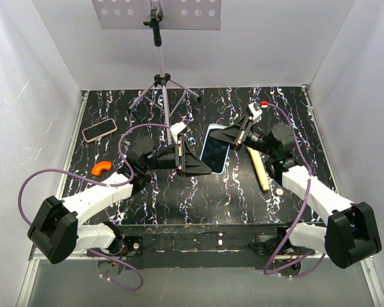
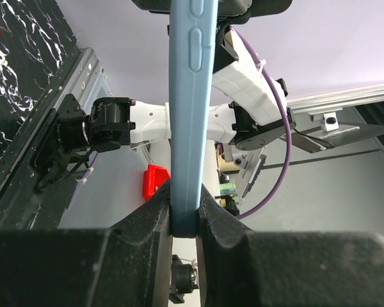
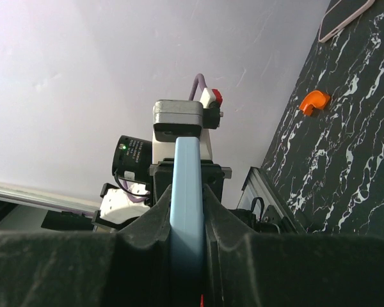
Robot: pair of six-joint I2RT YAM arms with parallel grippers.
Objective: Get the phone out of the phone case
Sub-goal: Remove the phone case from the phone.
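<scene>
Near the middle of the black, white-veined marble table, a dark-screened phone is held up between the two arms, seated in its light blue rubbery phone case. The left gripper has the lower left end and the right gripper the upper right side. From the left wrist the case shows edge-on, running up the centre of the frame with its side buttons facing out. The black fingers are drawn in narrow and pressed against both faces at its bottom end, nothing else between them. The right wrist shows much the same: a pale blue edge standing in the centre, pinched between that gripper's fingers — a tight clamp, no daylight on either side. Well apart from all this, a second phone in a pink case lies flat toward the upper left of the table, with an orange curved plastic piece below it. A pale wooden stick lies just beside the right arm — and a grey tripod stand rises at the back.
</scene>
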